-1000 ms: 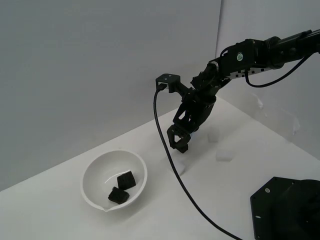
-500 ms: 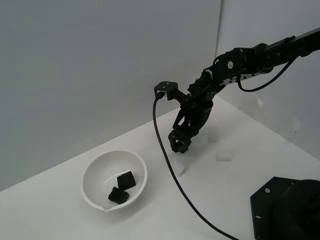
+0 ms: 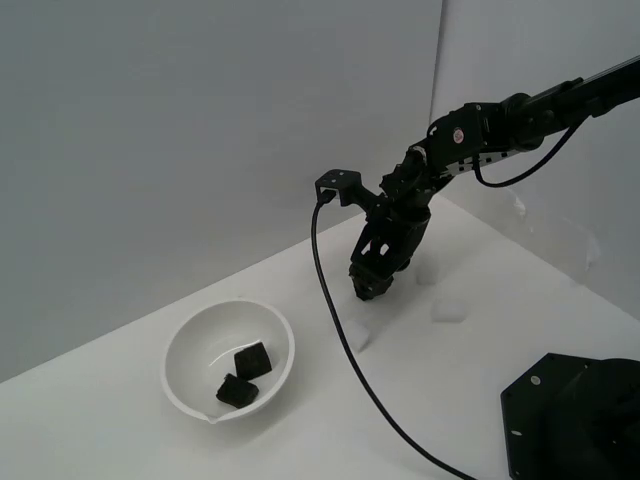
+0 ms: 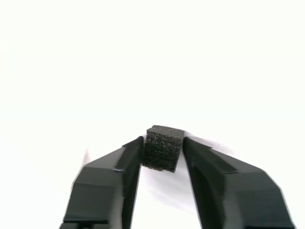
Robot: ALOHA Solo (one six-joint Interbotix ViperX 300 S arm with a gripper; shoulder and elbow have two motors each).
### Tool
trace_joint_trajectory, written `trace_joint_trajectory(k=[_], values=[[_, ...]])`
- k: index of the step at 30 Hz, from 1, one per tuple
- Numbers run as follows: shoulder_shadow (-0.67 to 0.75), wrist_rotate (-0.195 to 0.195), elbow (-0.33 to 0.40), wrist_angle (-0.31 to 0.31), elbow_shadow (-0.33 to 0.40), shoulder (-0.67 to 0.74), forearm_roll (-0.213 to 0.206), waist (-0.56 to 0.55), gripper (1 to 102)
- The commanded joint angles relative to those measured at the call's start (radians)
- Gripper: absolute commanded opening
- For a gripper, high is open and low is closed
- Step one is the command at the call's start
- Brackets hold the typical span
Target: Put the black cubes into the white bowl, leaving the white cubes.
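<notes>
My gripper hangs low over the white table, to the exterior view's right of the white bowl. In the wrist view the gripper is shut on a black cube, gripped between its two fingertips. I cannot tell whether the cube touches the table. Two more black cubes lie inside the bowl. One white cube lies just in front of the gripper. Two others lie further to the exterior view's right.
The arm's black cable runs from the wrist camera mount down across the table between the bowl and the white cubes. The arm's black base fills the lower corner on the exterior view's right. Grey walls stand behind the table.
The gripper has shifted slightly to the exterior view's right, and its fingers look closer together. The bowl, the cubes in it and the white cubes have not moved.
</notes>
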Motion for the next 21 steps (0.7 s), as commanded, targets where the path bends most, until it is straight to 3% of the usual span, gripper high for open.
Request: trace_joint_trajectory(k=[1,7,14,21], values=[[0.015,0.011,0.023,0.020,0.021,0.009,-0.008,-0.023,38],[0.037,0.011,0.023,0.021,0.021,0.032,-0.006,-0.023,21],[0.106,0.011,0.018,0.037,0.011,0.101,-0.006,-0.020,19],[0.179,0.011,-0.026,0.107,-0.032,0.172,-0.006,-0.009,19]])
